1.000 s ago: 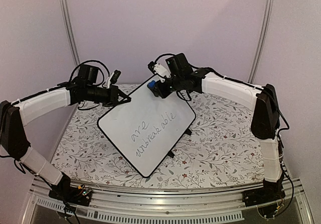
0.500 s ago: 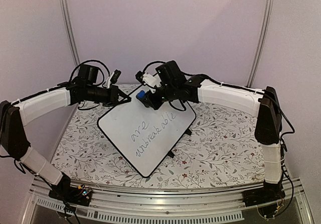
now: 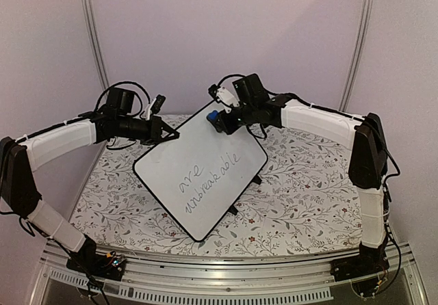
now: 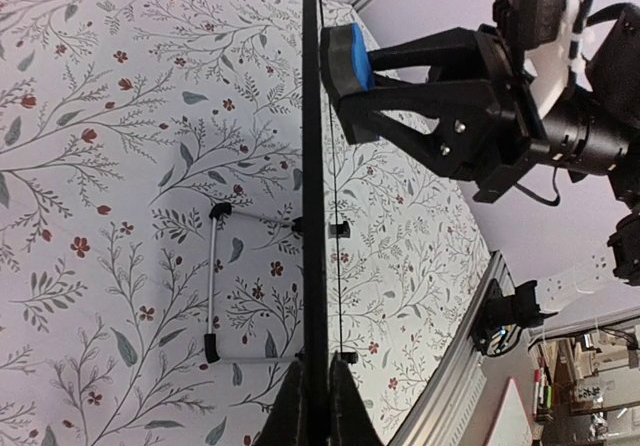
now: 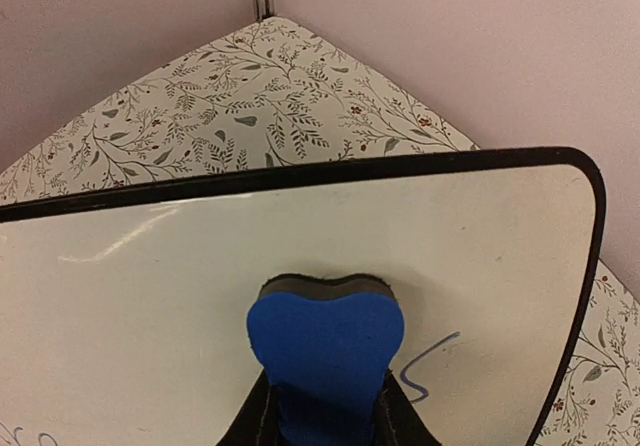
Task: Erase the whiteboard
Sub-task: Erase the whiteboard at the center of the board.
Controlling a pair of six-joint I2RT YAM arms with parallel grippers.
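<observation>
Whiteboard [image 3: 200, 175] reads "are unbreakable" | left hand [image 3: 174, 135] clamped on its edge | right hand [image 3: 219, 120] clamped on blue eraser [image 5: 325, 351]

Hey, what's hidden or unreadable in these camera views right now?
Left wrist view: the whiteboard is edge-on, so its writing face is unseen.
Right wrist view: the eraser covers most of the right gripper; the bottom edge cuts off most writing.
Top view: the whiteboard hides most of its stand.
</observation>
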